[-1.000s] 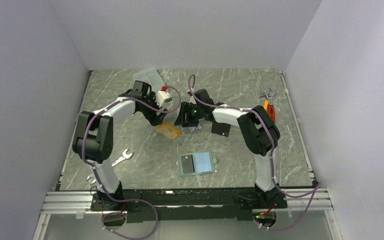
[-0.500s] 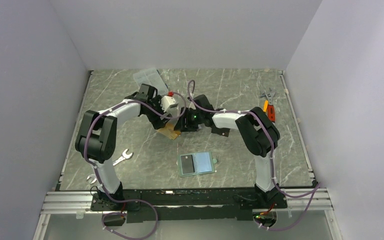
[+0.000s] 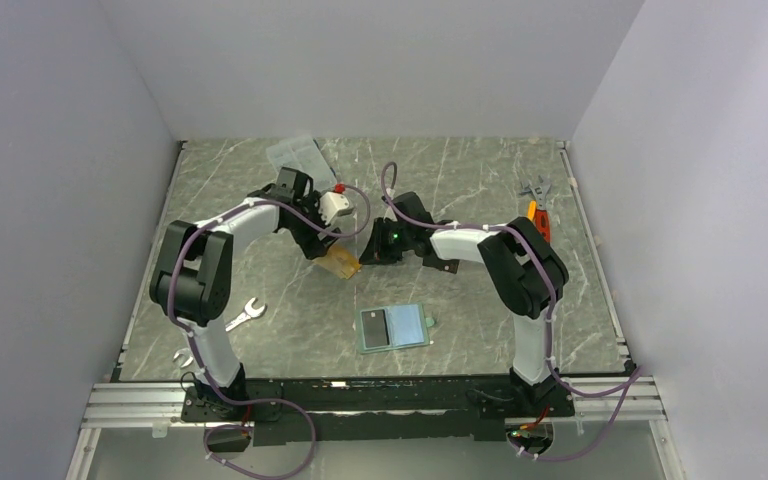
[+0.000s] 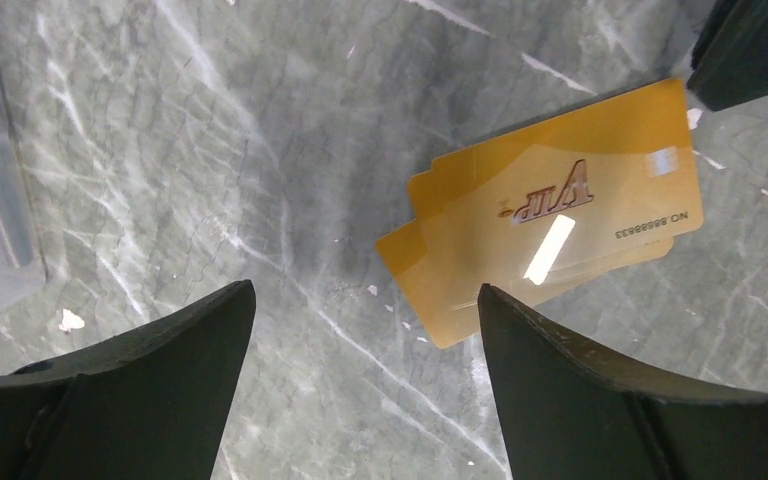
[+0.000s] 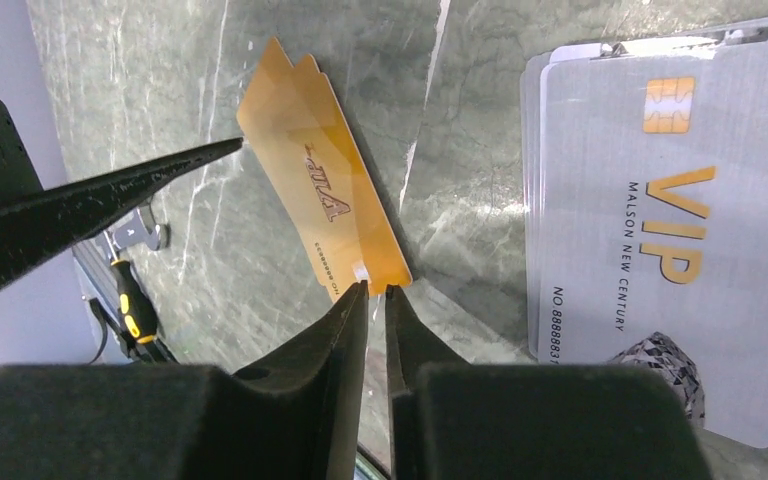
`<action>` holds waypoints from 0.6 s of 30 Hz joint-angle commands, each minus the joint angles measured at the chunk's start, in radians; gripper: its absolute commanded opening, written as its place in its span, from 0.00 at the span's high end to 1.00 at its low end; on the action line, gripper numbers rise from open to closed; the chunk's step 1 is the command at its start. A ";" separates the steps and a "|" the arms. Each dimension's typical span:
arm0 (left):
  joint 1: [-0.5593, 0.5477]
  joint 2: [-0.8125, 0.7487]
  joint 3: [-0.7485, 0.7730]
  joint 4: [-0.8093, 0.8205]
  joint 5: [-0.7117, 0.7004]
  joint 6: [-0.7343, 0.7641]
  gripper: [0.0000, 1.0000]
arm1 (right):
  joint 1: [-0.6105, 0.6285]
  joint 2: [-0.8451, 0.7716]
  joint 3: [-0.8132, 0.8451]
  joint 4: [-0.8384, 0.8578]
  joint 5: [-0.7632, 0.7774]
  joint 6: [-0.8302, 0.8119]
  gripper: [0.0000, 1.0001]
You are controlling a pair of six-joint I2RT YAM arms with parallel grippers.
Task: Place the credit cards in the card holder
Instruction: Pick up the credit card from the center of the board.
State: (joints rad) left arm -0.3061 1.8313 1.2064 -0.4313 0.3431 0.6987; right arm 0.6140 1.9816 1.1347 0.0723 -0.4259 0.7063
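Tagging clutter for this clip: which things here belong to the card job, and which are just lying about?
Part of the job:
orange-gold cards
silver-white cards
card holder, lying open

Just lying about:
wrench
pliers
clear plastic box
flat black square
screwdriver

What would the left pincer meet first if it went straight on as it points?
The left pincer would likely reach the table, but one finger may catch a corner of the gold cards first.
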 commanded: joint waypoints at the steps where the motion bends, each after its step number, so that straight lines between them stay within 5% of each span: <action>1: 0.015 -0.018 0.038 -0.020 0.037 0.008 0.12 | 0.005 -0.057 0.011 0.025 0.028 -0.008 0.88; 9: 0.017 0.002 0.056 -0.038 0.049 -0.008 0.13 | 0.016 -0.022 0.038 0.033 0.008 0.004 1.00; 18: 0.019 -0.004 0.060 -0.053 0.079 -0.015 0.13 | 0.018 0.005 0.037 0.041 0.004 0.008 1.00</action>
State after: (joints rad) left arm -0.2886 1.8317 1.2293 -0.4641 0.3729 0.6914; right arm 0.6296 1.9785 1.1385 0.0734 -0.4202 0.7086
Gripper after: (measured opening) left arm 0.869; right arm 0.007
